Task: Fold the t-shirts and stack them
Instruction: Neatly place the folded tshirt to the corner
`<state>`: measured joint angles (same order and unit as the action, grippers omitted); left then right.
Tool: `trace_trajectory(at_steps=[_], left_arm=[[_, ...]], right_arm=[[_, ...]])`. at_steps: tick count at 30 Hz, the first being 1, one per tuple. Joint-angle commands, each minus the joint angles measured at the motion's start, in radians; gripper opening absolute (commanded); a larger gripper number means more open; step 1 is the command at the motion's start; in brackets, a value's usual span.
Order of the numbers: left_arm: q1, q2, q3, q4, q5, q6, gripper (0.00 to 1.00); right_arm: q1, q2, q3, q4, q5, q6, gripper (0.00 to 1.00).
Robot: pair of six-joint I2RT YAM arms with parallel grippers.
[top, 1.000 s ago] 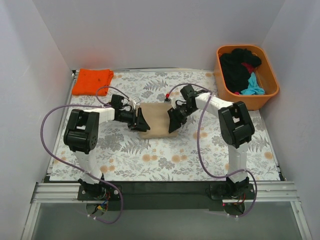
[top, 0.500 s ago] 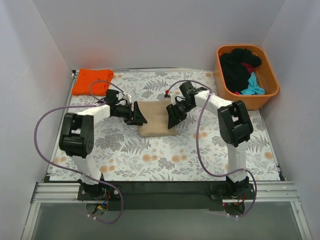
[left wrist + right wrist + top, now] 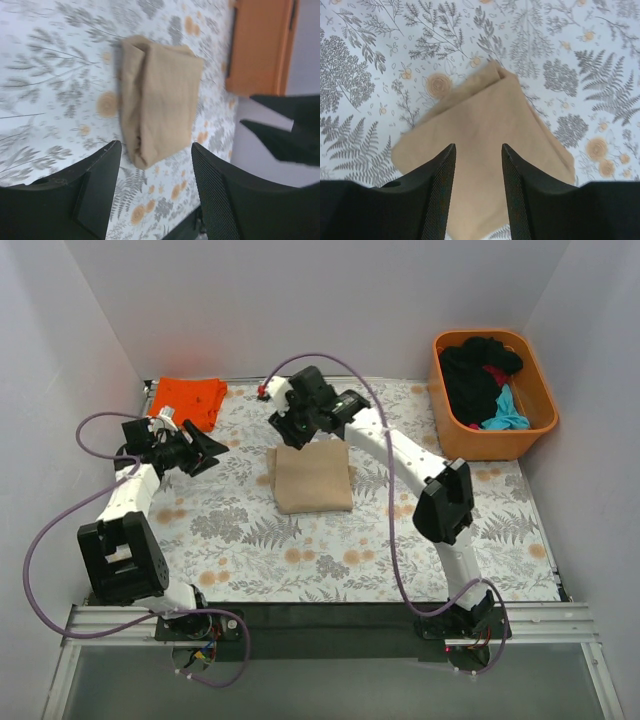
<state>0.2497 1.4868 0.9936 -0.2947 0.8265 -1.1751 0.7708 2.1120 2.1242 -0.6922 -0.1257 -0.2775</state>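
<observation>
A folded tan t-shirt (image 3: 313,478) lies flat in the middle of the floral table; it also shows in the left wrist view (image 3: 159,98) and the right wrist view (image 3: 485,150). A folded bright orange t-shirt (image 3: 190,397) lies at the back left corner. My right gripper (image 3: 296,430) hovers open and empty over the tan shirt's far edge (image 3: 478,150). My left gripper (image 3: 207,454) is open and empty at the left, apart from the tan shirt and just in front of the orange one (image 3: 156,150). Black, red and teal shirts (image 3: 482,380) lie heaped in the tub.
An orange plastic tub (image 3: 535,390) stands at the back right; its side shows in the left wrist view (image 3: 260,45). White walls close in the table on three sides. Purple cables loop off both arms.
Both grippers have drawn off the tan shirt. The left arm swung far out to the left. The right arm swung over to the shirt's far left edge. The shirt lies folded and released.
</observation>
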Motion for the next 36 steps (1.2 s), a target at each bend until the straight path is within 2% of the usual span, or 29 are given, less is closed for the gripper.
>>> trace_trajectory(at_steps=[1,3,4,6,7,11,14,23,28,30,31,32,36], left_arm=[[0.028,-0.1,-0.001,-0.066,-0.22,-0.02,0.56],[0.045,-0.112,-0.001,-0.106,-0.254,-0.003,0.56],[0.052,-0.114,-0.006,-0.11,-0.262,-0.004,0.57],[0.062,-0.12,-0.024,-0.115,-0.268,-0.008,0.57],[0.062,-0.122,-0.03,-0.116,-0.276,-0.009,0.57],[0.062,-0.117,-0.065,-0.121,-0.314,-0.02,0.57],[0.063,-0.114,-0.09,-0.118,-0.299,-0.038,0.57],[0.06,-0.106,-0.134,-0.069,-0.282,-0.074,0.58],[0.025,-0.095,-0.179,-0.064,-0.294,-0.069,0.6],[0.013,-0.092,-0.213,-0.055,-0.29,-0.093,0.6],[0.011,-0.08,-0.219,-0.047,-0.29,-0.106,0.6],[0.005,-0.073,-0.225,-0.043,-0.283,-0.118,0.6],[-0.03,-0.04,-0.227,-0.032,-0.3,-0.124,0.61]], right_arm=[[0.083,0.114,0.065,-0.007,0.162,0.043,0.41],[0.113,0.15,0.106,0.02,0.248,0.055,0.43],[0.128,0.189,0.12,0.029,0.283,0.072,0.47],[0.16,0.221,0.137,0.052,0.366,0.084,0.57],[0.174,0.242,0.138,0.059,0.374,0.089,0.66],[0.183,0.278,0.125,0.091,0.382,0.118,0.68],[0.183,0.307,0.125,0.117,0.412,0.127,0.67],[0.19,0.362,0.132,0.151,0.377,0.192,0.62],[0.188,0.405,0.126,0.164,0.388,0.207,0.6],[0.185,0.427,0.122,0.163,0.374,0.222,0.54],[0.182,0.43,0.118,0.161,0.365,0.225,0.44],[0.182,0.434,0.115,0.163,0.357,0.227,0.4],[0.17,0.459,0.099,0.155,0.365,0.231,0.35]])
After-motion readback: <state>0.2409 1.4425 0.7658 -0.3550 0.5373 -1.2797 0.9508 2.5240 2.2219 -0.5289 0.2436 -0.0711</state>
